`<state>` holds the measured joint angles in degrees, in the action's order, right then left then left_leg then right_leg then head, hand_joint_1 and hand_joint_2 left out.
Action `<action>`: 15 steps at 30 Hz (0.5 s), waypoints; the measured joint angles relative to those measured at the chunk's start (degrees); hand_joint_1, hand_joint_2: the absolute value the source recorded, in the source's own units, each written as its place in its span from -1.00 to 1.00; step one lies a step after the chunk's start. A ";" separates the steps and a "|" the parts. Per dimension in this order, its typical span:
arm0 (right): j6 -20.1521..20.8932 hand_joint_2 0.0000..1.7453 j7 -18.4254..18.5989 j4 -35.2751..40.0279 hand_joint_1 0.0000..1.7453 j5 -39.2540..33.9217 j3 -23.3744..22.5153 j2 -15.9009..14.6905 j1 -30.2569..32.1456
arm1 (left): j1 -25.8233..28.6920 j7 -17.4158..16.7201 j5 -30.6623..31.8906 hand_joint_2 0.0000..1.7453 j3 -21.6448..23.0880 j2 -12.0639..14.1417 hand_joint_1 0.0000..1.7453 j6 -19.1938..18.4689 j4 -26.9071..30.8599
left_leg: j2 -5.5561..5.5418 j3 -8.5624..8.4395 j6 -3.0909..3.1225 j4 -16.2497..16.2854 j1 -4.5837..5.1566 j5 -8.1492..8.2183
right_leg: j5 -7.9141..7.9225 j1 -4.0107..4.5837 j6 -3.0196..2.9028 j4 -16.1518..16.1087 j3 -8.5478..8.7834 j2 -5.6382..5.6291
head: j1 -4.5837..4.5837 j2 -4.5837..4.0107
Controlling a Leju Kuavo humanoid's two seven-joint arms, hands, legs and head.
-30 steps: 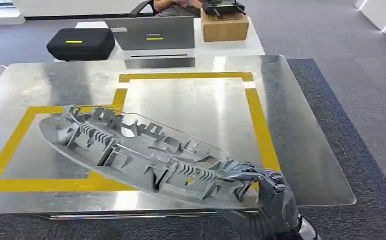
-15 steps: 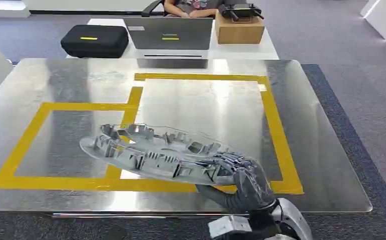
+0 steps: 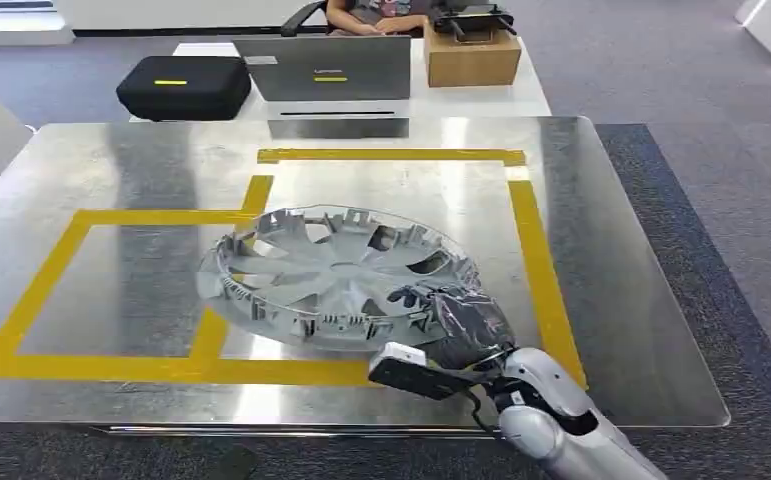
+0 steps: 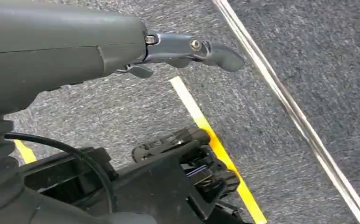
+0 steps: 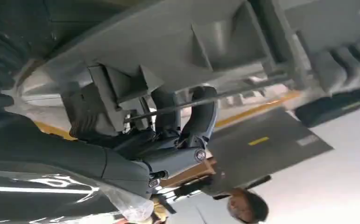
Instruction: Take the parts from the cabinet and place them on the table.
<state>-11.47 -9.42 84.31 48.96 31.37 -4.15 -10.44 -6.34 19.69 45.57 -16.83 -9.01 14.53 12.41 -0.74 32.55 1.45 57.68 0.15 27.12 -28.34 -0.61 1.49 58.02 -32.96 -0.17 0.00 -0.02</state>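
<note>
Grey plastic, ribbed on its underside, the wheel cover (image 3: 336, 275) is hanging just over the steel table (image 3: 111, 160), tilted, its far rim sitting inside the yellow tape outline (image 3: 533, 250) and its near rim stopping just short of the front strip of that tape. The right hand (image 3: 456, 315) is gripping the cover's near edge, fingers (image 5: 201, 112) hooking around a wire ring and rib on the underside in the right wrist view. The left hand (image 4: 187, 49) is hanging beside the robot over carpet, holding nothing, its fingers lying loosely extended.

Setting it down well probably means lowering the far rim onto the table first, inside the tape outline, then levelling the near rim before the fingers are unhooking from the wire, so the cover is not sliding or snagging. Whether the far rim is already touching the steel is hard to tell from here.

Compared with half a second ago, the cover is rolling from nearly edge-on toward flat, its spoked face now showing, and the wrist is turning with it. The camera is also shifting slightly.
</note>
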 joint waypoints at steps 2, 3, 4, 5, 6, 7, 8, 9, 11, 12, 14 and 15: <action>-0.42 1.00 0.99 -4.13 1.00 0.44 -0.57 0.16 -2.58 | -0.01 -0.04 -0.09 1.00 0.00 0.09 -1.00 -0.15 0.02 | 0.00 -0.02 -0.29 -0.05 -0.04 -0.05 | 0.03 0.04 -0.06 0.02 0.01 0.00 | 0.04 0.00; -0.77 1.00 1.49 -6.03 1.00 0.75 -0.94 0.33 -3.67 | -0.01 -0.18 -0.09 1.00 -0.02 0.15 -1.00 -0.17 0.02 | 0.00 -0.01 -0.73 -0.08 -0.08 -0.07 | 0.02 0.05 -0.08 0.04 0.02 0.02 | 0.02 0.00; -1.27 1.00 1.97 -8.02 1.00 0.99 -1.29 0.53 -4.73 | 0.03 -0.24 -0.13 1.00 -0.04 0.18 -1.00 -0.22 0.02 | -0.01 0.00 -0.99 -0.09 -0.11 -0.12 | 0.02 0.06 -0.10 0.05 0.03 0.05 | 0.02 0.00; -1.83 1.00 2.49 -10.33 1.00 1.14 -1.79 0.74 -5.73 | 0.10 -0.24 -0.37 1.00 -0.11 0.26 -1.00 -0.48 0.02 | -0.03 -0.01 -1.01 -0.09 -0.11 -0.13 | 0.03 0.06 -0.12 0.05 0.06 0.08 | 0.00 0.00; -2.30 1.00 2.74 -12.09 1.00 1.27 -2.28 1.07 -6.67 | 0.18 -0.24 -0.37 1.00 -0.18 0.35 -1.00 -0.72 0.02 | -0.06 0.00 -1.06 -0.09 -0.10 -0.15 | 0.06 0.05 -0.17 0.06 0.07 0.09 | 0.00 0.00; -2.76 1.00 2.84 -13.94 1.00 1.40 -2.73 1.38 -7.60 | 0.29 -0.24 -0.39 1.00 -0.22 0.44 -1.00 -0.74 0.02 | -0.06 0.00 -1.08 -0.08 -0.09 -0.17 | 0.09 0.04 -0.21 0.05 0.09 0.09 | 0.00 0.00; -3.19 1.00 3.13 -15.67 1.00 1.53 -3.11 1.62 -8.41 | 0.39 -0.26 -0.44 1.00 -0.24 0.55 -1.00 -0.72 0.02 | -0.06 0.00 -1.09 -0.07 -0.09 -0.17 | 0.12 0.03 -0.24 0.05 0.10 0.09 | 0.00 0.00; -3.52 1.00 3.46 -17.22 1.00 1.77 -3.50 1.90 -9.07 | 0.46 -0.46 -0.44 1.00 -0.31 0.61 -1.00 -0.70 0.02 | -0.06 0.01 -1.08 -0.05 -0.06 -0.18 | 0.15 0.01 -0.19 0.05 0.13 0.09 | 0.00 0.00; -4.31 1.00 4.75 -20.65 1.00 2.71 -4.26 2.52 -10.62 | 0.63 -1.38 -0.52 1.00 -0.63 0.77 -1.00 -0.57 0.02 | -0.06 0.01 -1.08 0.02 0.00 -0.17 | 0.19 -0.06 -0.14 0.04 0.16 0.10 | 0.00 0.00; -4.83 1.00 5.49 -22.45 1.00 3.45 -4.44 2.91 -11.46 | 0.72 -1.55 -0.68 1.00 -0.83 0.90 -1.00 -0.55 0.02 | -0.05 0.01 -1.08 0.04 0.02 -0.17 | 0.20 -0.07 -0.12 0.03 0.16 0.09 | -0.02 0.00; -5.64 1.00 6.23 -25.52 1.00 4.41 -5.05 3.45 -12.69 | 0.83 -1.81 -1.00 1.00 -1.46 0.98 -1.00 -0.50 0.02 | -0.07 0.04 -1.08 0.09 0.04 -0.18 | 0.23 -0.10 -0.07 -0.03 0.19 0.13 | -0.06 0.00; -5.68 1.00 6.32 -26.62 1.00 4.72 -5.16 3.67 -13.36 | 0.91 -2.08 -1.07 1.00 -1.66 1.01 -1.00 -0.46 0.02 | -0.07 0.04 -1.07 0.14 0.05 -0.17 | 0.23 -0.11 -0.07 -0.03 0.20 0.12 | 0.02 0.00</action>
<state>-17.16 -3.10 57.70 53.68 26.21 -0.48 -23.81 -5.43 17.62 44.50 -18.49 -8.00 14.08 12.44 -0.81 32.59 0.38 57.82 0.20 26.95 -28.11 -0.72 1.42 57.99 -32.76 -0.05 0.02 -0.02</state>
